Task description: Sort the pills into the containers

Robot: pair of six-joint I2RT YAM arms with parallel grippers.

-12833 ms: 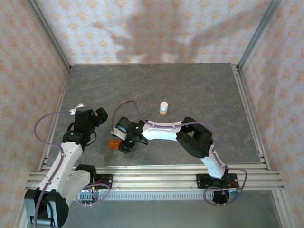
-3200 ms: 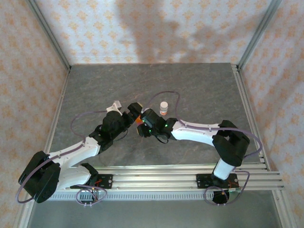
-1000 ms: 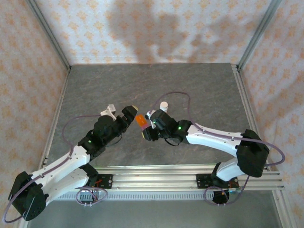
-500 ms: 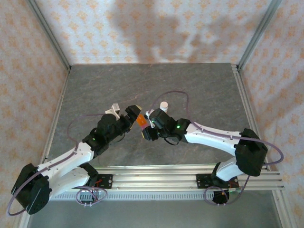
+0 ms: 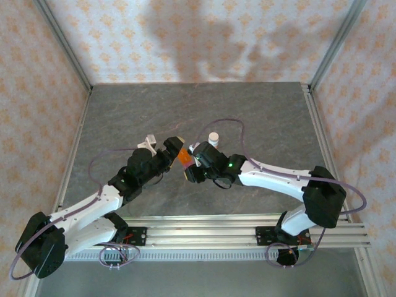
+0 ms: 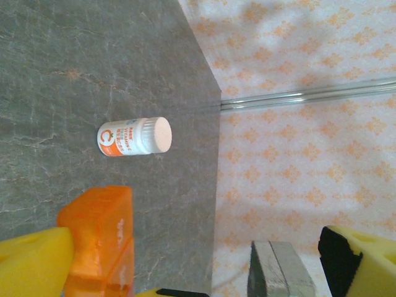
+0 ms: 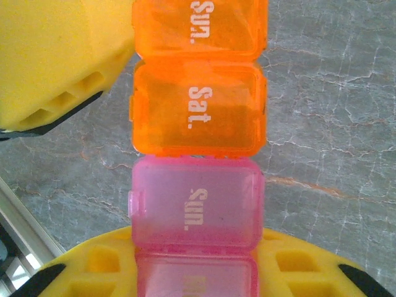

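Clamping the right gripper (image 7: 195, 272) on the pink end of the containers (image 7: 197, 154), with its yellow pads (image 7: 71, 275) pressing in from either side of the last pink cells. Holding the strip apparently raised off the grey table (image 7: 322, 124), with the orange end reaching away toward the left gripper (image 6: 192, 263). Keeping that left gripper spread wide and closing on nothing, with one foam finger (image 6: 31, 266) lying against the orange cells and the other well apart. Leaving the small white bottle (image 5: 213, 139) upright on the table just beyond the two grippers, touching neither.

Judging the strip as very light and fairly stiff: thin translucent plastic, with snap lids marked "Sun." and "Sat." looking shut. Expecting smooth, slippery walls, so favouring a pinch across the narrow sides of a cell, as here, over pressing on the flat lids. Expecting the joints between cells to flex, perhaps crack, under a hard twist, so taking the second hold close to the cell being opened rather than levering from the far end. Guarding against too much squeeze, thin walls probably bowing and popping a lid. Aiming the left fingers across the sides of the orange end, leaving the small lid tabs along one edge free.
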